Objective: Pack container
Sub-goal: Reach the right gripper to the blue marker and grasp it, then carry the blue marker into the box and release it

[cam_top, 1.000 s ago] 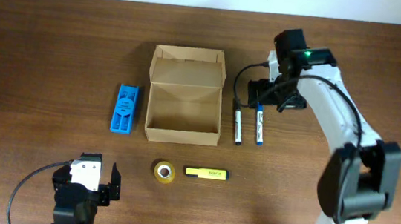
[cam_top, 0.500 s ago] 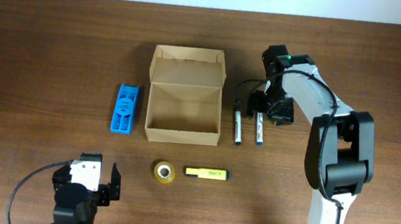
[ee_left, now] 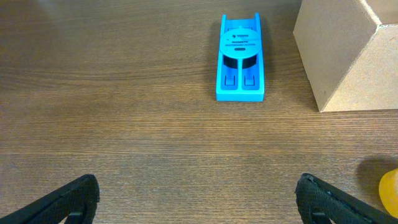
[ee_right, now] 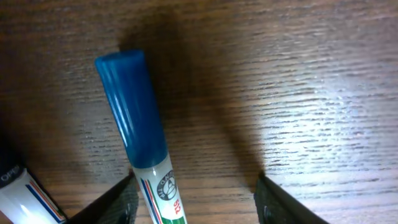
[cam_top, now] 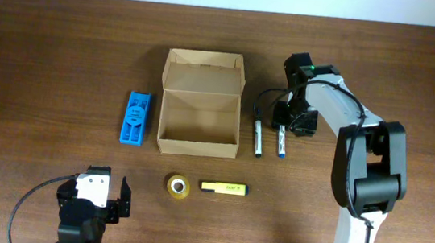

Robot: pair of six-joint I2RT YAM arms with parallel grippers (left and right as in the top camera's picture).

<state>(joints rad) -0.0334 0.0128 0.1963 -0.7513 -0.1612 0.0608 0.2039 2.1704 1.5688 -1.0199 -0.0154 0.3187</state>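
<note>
Right of blue marker (ee_right: 127, 106): bare table (ee_right: 298, 81), open passage.
Left of it: black marker (ee_right: 22, 199) just beside (tight gap).
Ahead of left gripper (ee_left: 199, 202): free run; blue case (ee_left: 240, 59) and container (ee_left: 339, 56) beyond.

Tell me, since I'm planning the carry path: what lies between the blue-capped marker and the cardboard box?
In the overhead view, only a black-capped marker, lying alongside the blue-capped marker and apart from the box.

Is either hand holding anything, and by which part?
Nothing is held. The right hand is open astride the blue-capped marker, near its cap, not closed on it. The left hand is open and empty.
</note>
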